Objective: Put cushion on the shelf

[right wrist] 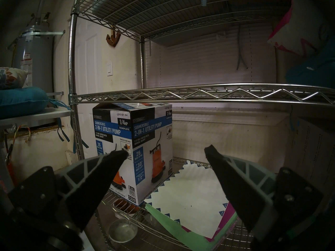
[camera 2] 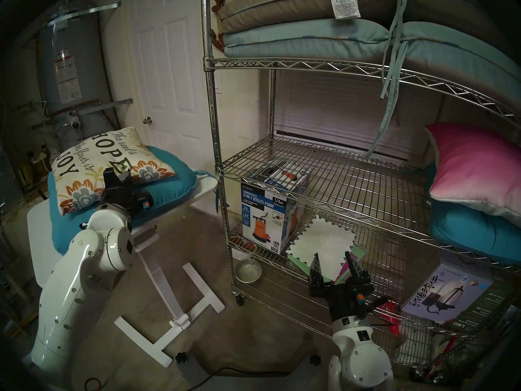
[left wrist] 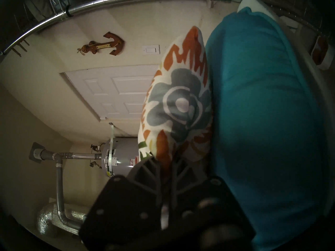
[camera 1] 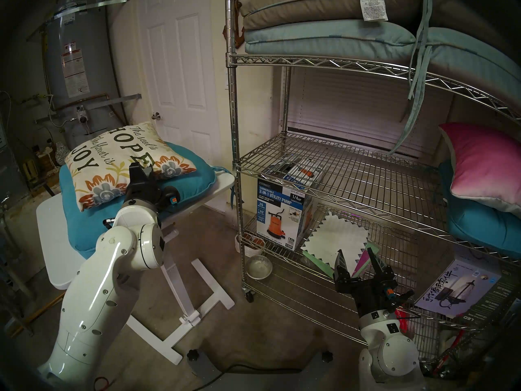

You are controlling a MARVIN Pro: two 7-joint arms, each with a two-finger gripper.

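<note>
- At the white table (camera 1: pixel 50 241), my left arm reaches forward with its wrist level, and my left gripper (camera 1: pixel 148 170) is clamped on the near edge of the cushion (camera 1: pixel 112 162), over a grey-blue flower.
- In the left wrist view the fingers (left wrist: pixel 150 171) pinch the cushion's (left wrist: pixel 177 104) printed edge between them; the view is turned on its side.
- The cushion lies flat on a teal seat pad (camera 1: pixel 186 190), which lies on the table; it is left of the shelf (camera 1: pixel 332 63) and apart from it.
- My right arm is held low in front of the shelf, its right gripper (camera 1: pixel 356 259) pointing level at the bottom tiers, jaws spread wide and holding nothing.
- Counted: one printed cushion, one teal pad under it, one pink pillow (camera 1: pixel 485 162) on another teal pad (camera 1: pixel 485 229) at the middle tier's right end.
- Two folded pads (camera 1: pixel 324 35) are stacked on the top tier.
- One pump box (camera 1: pixel 282 212) stands on a lower tier, with sheets of paper (camera 1: pixel 335 241) beside it.
- One metal bowl (camera 1: pixel 259 266) sits on the shelf's bottom tier.
</note>
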